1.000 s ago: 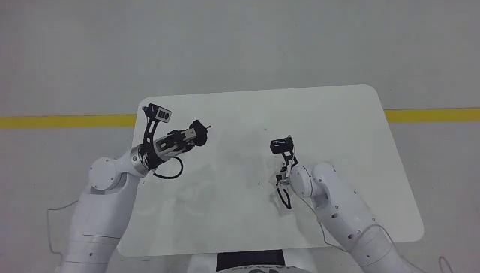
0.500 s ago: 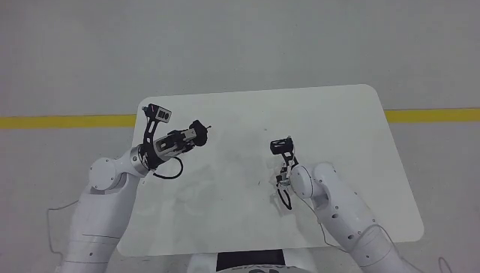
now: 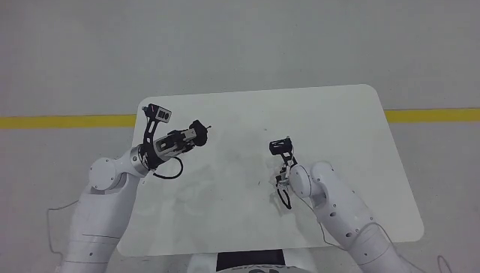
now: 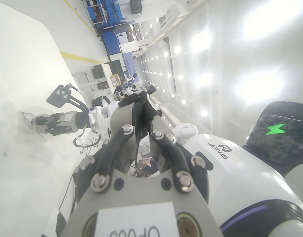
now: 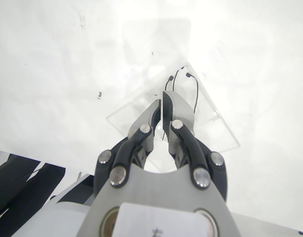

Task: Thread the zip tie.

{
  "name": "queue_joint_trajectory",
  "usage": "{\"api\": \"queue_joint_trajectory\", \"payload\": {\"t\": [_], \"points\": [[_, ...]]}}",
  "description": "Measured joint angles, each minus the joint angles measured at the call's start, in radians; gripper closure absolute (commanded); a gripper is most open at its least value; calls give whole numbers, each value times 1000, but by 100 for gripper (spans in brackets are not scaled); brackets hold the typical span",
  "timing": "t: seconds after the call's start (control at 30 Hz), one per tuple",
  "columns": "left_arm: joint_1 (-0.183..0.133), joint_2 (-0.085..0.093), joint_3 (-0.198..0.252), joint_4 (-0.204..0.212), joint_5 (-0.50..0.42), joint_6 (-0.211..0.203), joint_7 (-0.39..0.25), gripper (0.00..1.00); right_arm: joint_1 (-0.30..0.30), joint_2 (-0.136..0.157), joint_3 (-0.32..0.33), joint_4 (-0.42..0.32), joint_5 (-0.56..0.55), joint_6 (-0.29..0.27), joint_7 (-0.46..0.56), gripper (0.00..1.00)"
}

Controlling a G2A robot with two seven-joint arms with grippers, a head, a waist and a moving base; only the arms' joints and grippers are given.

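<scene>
My right gripper (image 5: 161, 97) points down into a clear shallow tray (image 5: 215, 129) on the white table (image 3: 337, 123), its fingers shut on a thin black zip tie (image 5: 169, 81) whose tail shows between the pads. Two more black zip ties (image 5: 197, 89) lie in the tray just past the fingertips. In the top view the right gripper (image 3: 280, 181) stands near the table's middle. My left gripper (image 3: 199, 133) hangs above the table's left part, shut on another thin black zip tie (image 4: 136, 154) that runs back between its fingers. The left wrist view shows the right gripper (image 4: 30, 124) at the tray.
The table's far side and right side are bare white surface. Small dark specks (image 5: 99, 94) dot the tabletop near the tray. A yellow floor line (image 3: 60, 121) runs behind the table.
</scene>
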Motion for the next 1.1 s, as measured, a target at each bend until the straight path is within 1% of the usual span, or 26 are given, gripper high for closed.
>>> {"api": "queue_joint_trajectory", "payload": {"t": [0.2,0.5,0.6,0.63,0.67,0.87,1.1], "points": [[0,0,0,0,0,0,0,100,1,-1,-2,1,-9,-3,0,89],[0,0,0,0,0,0,0,100,3,-4,-9,1,-28,-8,8,89],[0,0,0,0,0,0,0,100,3,-5,-11,4,-31,-7,10,93],[0,0,0,0,0,0,0,100,3,-6,-11,5,-32,-6,10,98],[0,0,0,0,0,0,0,100,4,-6,-12,6,-33,-6,11,100],[0,0,0,0,0,0,0,100,2,-8,-11,0,-34,-9,15,100],[0,0,0,0,0,0,0,100,-10,-7,-2,-39,-39,-13,22,100]]}}
